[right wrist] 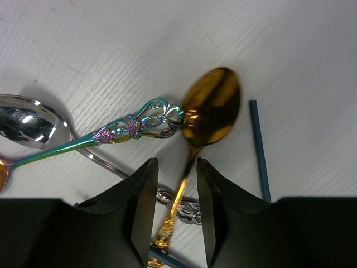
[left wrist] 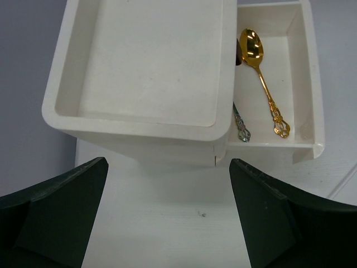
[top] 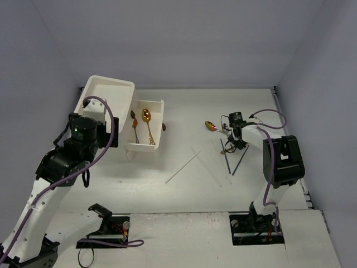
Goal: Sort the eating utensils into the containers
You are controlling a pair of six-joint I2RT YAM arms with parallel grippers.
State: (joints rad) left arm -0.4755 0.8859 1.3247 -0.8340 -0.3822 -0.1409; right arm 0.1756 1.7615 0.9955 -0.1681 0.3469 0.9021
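The right tool is down over a loose heap of cutlery on the counter. Its two fingers are narrowed and straddle the thin stem of a gold spoon. A sliver of gap shows on each side of the stem, so they are not pinching it. In the wrist view the spoon's bowl lies just past the fingertips at about 1 o'clock, and its ornate handle runs back between the fingers towards 6 o'clock.

A rainbow-handled spoon touches the gold bowl's edge and stretches away towards 8 o'clock. A silver spoon has its bowl at 9 o'clock, and its stem passes under the left finger. A blue chopstick lies just beside the right finger at 3 o'clock, apart from the spoon.

From above, clear chopsticks lie at about 8 o'clock from this tool, and dark chopsticks are close by at 6 o'clock.

The left tool is spread wide and holds nothing. It hangs just in front of the white cabinet, whose rimmed top is at 12 o'clock in its wrist view. The open drawer is at about 2 o'clock from this tool. It holds a second gold spoon with its bowl at the far end. A dark spoon lies beside it, partly hidden under the cabinet's edge in the wrist view.
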